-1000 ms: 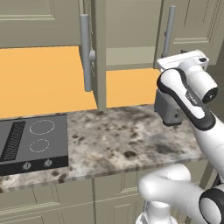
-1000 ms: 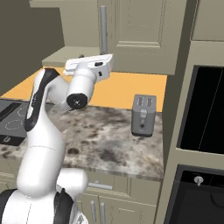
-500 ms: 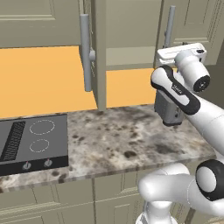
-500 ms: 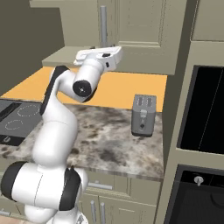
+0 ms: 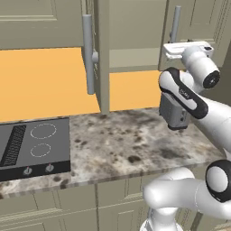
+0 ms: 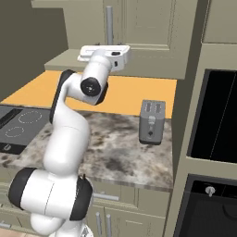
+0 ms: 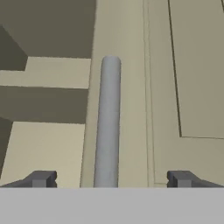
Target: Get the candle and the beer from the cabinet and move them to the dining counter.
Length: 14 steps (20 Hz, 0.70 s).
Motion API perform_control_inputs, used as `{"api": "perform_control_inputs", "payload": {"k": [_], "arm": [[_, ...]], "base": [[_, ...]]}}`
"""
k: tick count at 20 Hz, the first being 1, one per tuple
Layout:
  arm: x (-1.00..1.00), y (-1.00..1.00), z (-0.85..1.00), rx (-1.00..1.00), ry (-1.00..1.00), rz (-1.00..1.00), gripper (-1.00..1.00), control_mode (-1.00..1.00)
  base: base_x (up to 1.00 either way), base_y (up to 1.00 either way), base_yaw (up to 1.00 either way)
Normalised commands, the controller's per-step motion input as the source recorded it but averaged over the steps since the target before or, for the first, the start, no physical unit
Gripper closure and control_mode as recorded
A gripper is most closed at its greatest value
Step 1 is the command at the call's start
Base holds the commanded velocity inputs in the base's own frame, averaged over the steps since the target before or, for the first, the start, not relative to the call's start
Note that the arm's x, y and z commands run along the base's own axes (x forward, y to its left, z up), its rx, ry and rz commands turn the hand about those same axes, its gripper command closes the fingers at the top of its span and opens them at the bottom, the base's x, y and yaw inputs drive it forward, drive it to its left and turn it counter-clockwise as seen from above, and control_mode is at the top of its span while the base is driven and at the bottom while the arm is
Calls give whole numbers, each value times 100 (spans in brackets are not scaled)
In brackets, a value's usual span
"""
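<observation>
Cabinet (image 5: 135,31) first: the right-hand door is shut, and its long grey bar handle (image 7: 108,122) runs straight up the middle of the hand view. One door further left already stands ajar, edge-on in the left base view, its own handle (image 5: 88,52) sticking out toward the room. Neither the candle nor the beer can be made out from here; I'd guess they sit behind that shut door, which would explain why the arm is up here at all.

Now the gripper (image 7: 111,178), jaws spread wide with nothing between them but that bar, one fingertip on either side, not touching it. That straddle looks deliberate: line up on the handle, then close and pull. From the right base view the white hand (image 6: 105,52) is raised level with the bottom of the door, just in front of the handle.

Below, the granite worktop (image 5: 122,144) carries a grey toaster (image 6: 152,121) and the black cooktop (image 5: 31,146), both well under the arm's reach line. Door-opening stage, I'd say, fetching not begun.
</observation>
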Motion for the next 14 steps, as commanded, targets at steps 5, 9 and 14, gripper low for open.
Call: {"api": "perform_control_inputs", "payload": {"k": [5,9,14], "arm": [[10,0,3,8,0,2,-100,-100],[23,0,0,1,0,-1,-100,-100],[24,25,0,-1,0,-8,-100,-100]], "base": [[0,0,0],[0,0,0],[0,0,0]]}}
